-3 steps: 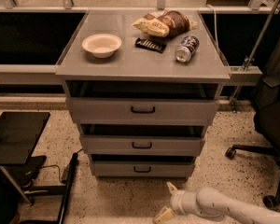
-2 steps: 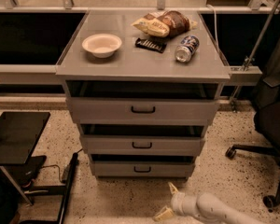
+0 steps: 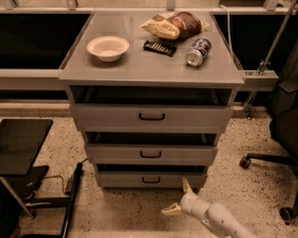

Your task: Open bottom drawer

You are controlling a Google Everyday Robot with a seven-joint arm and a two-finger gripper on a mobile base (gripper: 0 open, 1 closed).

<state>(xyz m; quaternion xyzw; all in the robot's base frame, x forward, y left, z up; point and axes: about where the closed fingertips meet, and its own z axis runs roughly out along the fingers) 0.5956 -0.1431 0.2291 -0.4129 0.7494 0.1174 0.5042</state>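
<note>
The bottom drawer (image 3: 151, 179) is the lowest and narrowest grey front of the cabinet, with a small black bar handle (image 3: 151, 180) at its centre. Its front sits slightly forward, and a dark gap shows above it. My gripper (image 3: 179, 198) hangs low over the speckled floor, just in front of the drawer and right of the handle. It is open, with two pale fingers (image 3: 187, 185) spread apart: one points up at the drawer's lower right edge, the other points left. Nothing is held between them.
Above are the middle drawer (image 3: 151, 154) and the large top drawer (image 3: 151, 116). The cabinet top carries a bowl (image 3: 108, 47), a chip bag (image 3: 175, 25), a dark bar (image 3: 159, 47) and a can (image 3: 198, 51). An office chair (image 3: 288, 133) stands right, a black stand (image 3: 17, 148) left.
My arm has drawn closer to the cabinet, bringing the open gripper toward the bottom drawer's lower right edge. The drawers have not moved.
</note>
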